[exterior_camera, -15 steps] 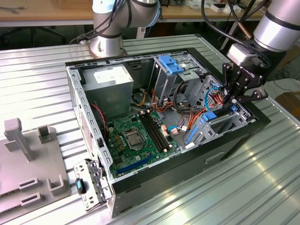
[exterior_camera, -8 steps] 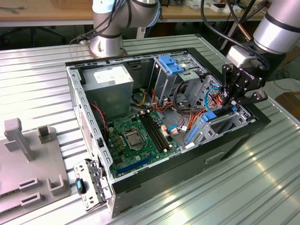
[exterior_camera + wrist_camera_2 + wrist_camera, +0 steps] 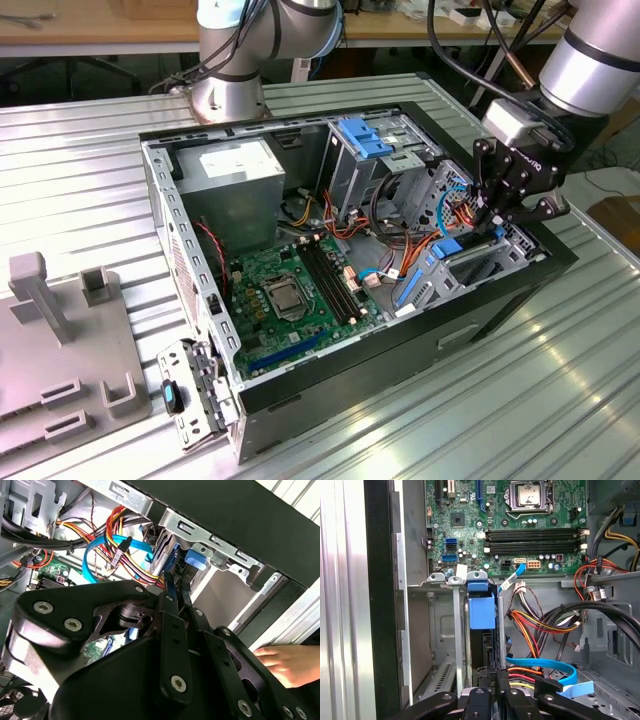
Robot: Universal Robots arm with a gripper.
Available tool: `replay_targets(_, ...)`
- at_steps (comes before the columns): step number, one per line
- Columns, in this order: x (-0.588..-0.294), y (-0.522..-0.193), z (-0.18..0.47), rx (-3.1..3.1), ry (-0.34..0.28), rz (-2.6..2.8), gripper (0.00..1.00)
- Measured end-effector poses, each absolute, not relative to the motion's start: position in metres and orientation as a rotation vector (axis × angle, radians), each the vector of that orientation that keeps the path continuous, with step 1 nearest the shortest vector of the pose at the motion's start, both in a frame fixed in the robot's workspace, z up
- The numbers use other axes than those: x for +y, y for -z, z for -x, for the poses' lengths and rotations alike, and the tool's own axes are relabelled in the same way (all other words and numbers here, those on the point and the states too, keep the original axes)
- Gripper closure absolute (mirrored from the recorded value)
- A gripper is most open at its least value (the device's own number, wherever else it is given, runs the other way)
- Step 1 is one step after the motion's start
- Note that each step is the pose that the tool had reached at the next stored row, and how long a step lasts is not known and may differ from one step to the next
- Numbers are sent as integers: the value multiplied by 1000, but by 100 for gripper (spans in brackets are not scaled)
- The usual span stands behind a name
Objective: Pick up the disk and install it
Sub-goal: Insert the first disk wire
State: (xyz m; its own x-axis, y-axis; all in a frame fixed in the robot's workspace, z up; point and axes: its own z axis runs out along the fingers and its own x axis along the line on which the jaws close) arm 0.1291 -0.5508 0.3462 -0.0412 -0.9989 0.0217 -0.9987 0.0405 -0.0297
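Observation:
The disk (image 3: 482, 645) stands on edge in the drive bay of the open computer case (image 3: 330, 385), at the exterior view's right. Its dark body is framed by bright blue rails, with a blue tab (image 3: 482, 611) at its far end. My gripper (image 3: 493, 222) reaches down into the bay. In both wrist views its black fingers (image 3: 492, 680) sit close together on the disk's near edge (image 3: 171, 562). The fingertips (image 3: 167, 587) hide the contact itself. In the exterior view part of the disk (image 3: 475, 258) shows below the gripper.
Orange, yellow and red wire bundles (image 3: 545, 625) and a blue data cable (image 3: 540, 662) lie beside the bay. The green motherboard (image 3: 290, 290) and power supply (image 3: 235, 170) fill the case. A person's hand (image 3: 285, 662) rests outside the case wall. A grey fixture (image 3: 60, 330) stands at the exterior view's left.

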Motion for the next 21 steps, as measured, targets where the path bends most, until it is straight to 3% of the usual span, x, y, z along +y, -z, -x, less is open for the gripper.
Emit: replay_targets(21,-551,-346,-129,2221,57,2213,83)
